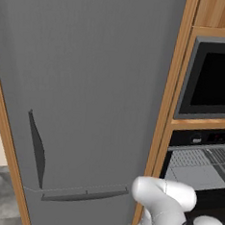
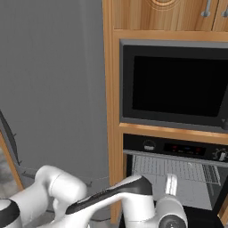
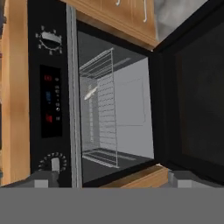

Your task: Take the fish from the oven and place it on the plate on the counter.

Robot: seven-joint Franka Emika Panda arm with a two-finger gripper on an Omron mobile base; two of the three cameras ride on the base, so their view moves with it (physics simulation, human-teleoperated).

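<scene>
1. Dark fingertips of the pincer (image 3: 111, 178) rise at the bottom of the hand view, set well apart with nothing between them, so the pincer is released.
2. Wood trim lies just ahead of the pincer, between its tips, along the near edge of the oven (image 3: 114, 114) opening.
3. Straight ahead of the pincer the oven stands open; the hand view is rolled, so the oven's door (image 3: 192, 100) shows as a dark panel to the right of the tips and the control strip (image 3: 50, 103) as a dark band to their left.
4. On the control strip, one knob (image 3: 53, 164) sits close above the left tip and a second knob (image 3: 50, 40) lies farther along, with small red and blue lights between them.
5. Beyond the tips, inside the pale grey cavity, grey wire racks (image 3: 105, 109) run on edge in this rolled view.
6. The fish (image 3: 90, 92) is a small pale sliver resting on a rack, deep inside the oven, well beyond the pincer and slightly to the left of its line.
7. In the right base view the white arm (image 2: 133, 200) bends in front of the oven, with the microwave (image 2: 176, 84) above it in the same wood frame.
8. Off to the arm's left, the left base view shows a tall grey fridge (image 1: 82, 92) with dark handles.
</scene>
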